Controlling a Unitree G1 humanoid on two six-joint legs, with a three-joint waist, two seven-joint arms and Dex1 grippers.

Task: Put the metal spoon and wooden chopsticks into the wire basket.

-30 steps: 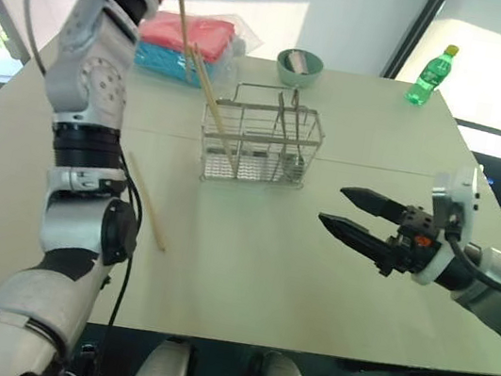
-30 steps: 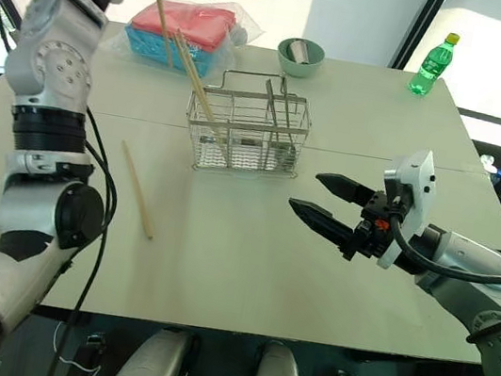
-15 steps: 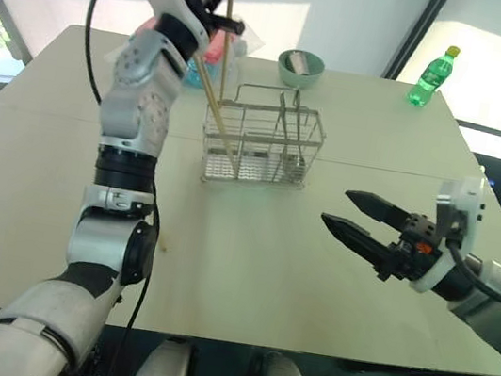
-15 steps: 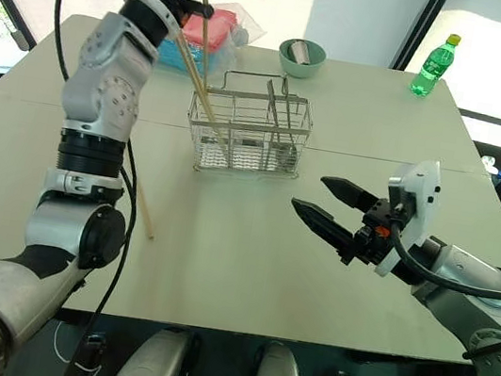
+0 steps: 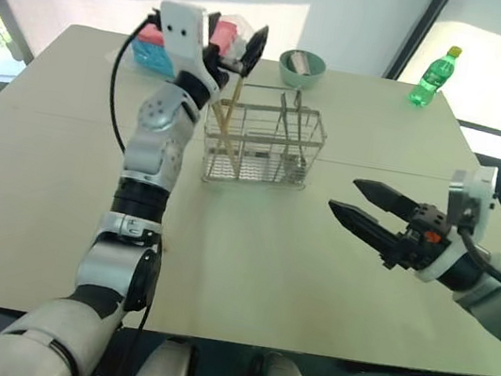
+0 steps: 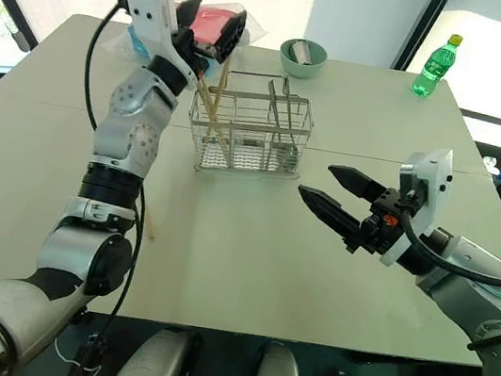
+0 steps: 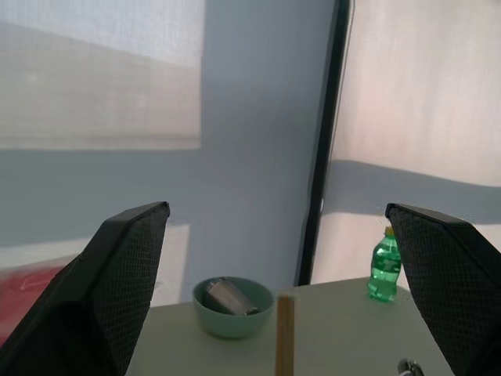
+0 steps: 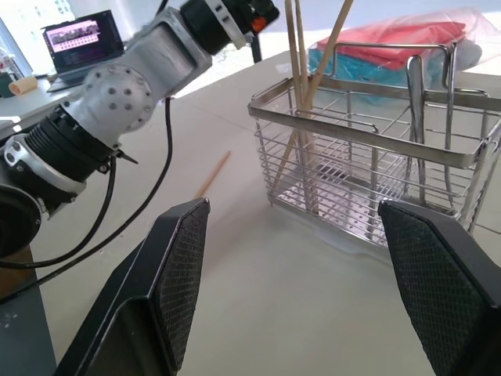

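Wire basket (image 5: 260, 142), a silver wire-mesh rectangular cutlery caddy with upright dividers and a loop handle, stands upper centre of the head views on the pale tabletop (image 5: 246, 273). Three pale tan wooden chopsticks (image 8: 301, 70) lean crossed in its end compartment on the left of the head views. One more chopstick (image 8: 213, 172) lies flat on the table beside the basket, partly hidden behind the left arm in the head views. Thin shiny metal stems stand in a middle compartment; one may be the metal spoon (image 8: 415, 102), though no spoon bowl can be made out.

Left gripper (image 5: 244, 49) sits at upper centre-left, just above the basket's end compartment, fingers spread wide apart; a chopstick tip (image 7: 285, 335) stands free between them, touching neither. Right gripper (image 5: 362, 209) hovers at right of centre, well apart from the basket, jaws apart and empty.

Step in hand, as judged: release of a chopstick is complete. To finish well, the left gripper should lift straight up, fingers kept wide, so neither pad brushes the leaning sticks and tips the light caddy. The chopstick on the table then needs a pinch near mid-length.
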